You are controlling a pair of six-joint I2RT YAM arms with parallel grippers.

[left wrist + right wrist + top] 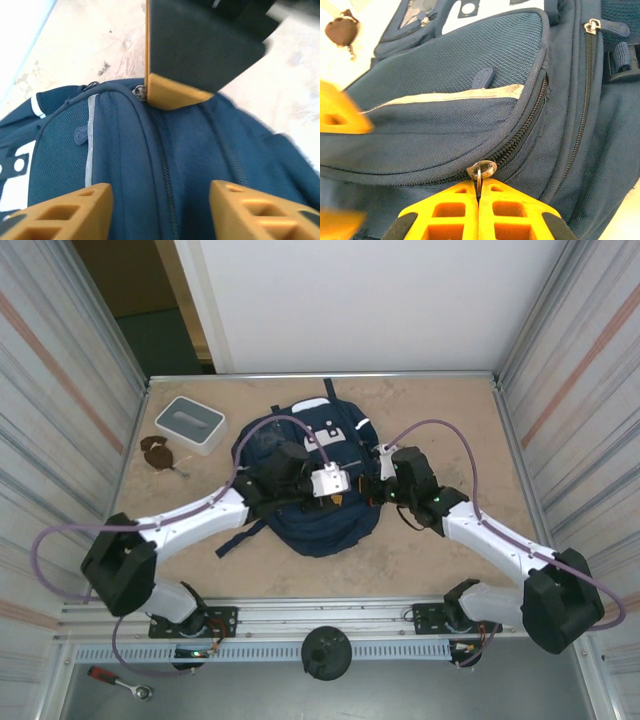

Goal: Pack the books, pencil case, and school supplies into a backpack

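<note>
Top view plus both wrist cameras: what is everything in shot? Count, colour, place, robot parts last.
backpack: one, navy with white trim, middle of the table.
zipper pulls: several, one with a silver ring, on the backpack.
box: one, white and grey, far left of the table.
keychain: one, dark brown, on the table near the box.
hand tool: one, red handle, below the table's near-left edge.
knob: one, black, at the middle of the near rail.
left gripper: one, yellow fingers, open above the backpack.
right gripper: one, yellow fingers, shut on the silver ring.
</note>
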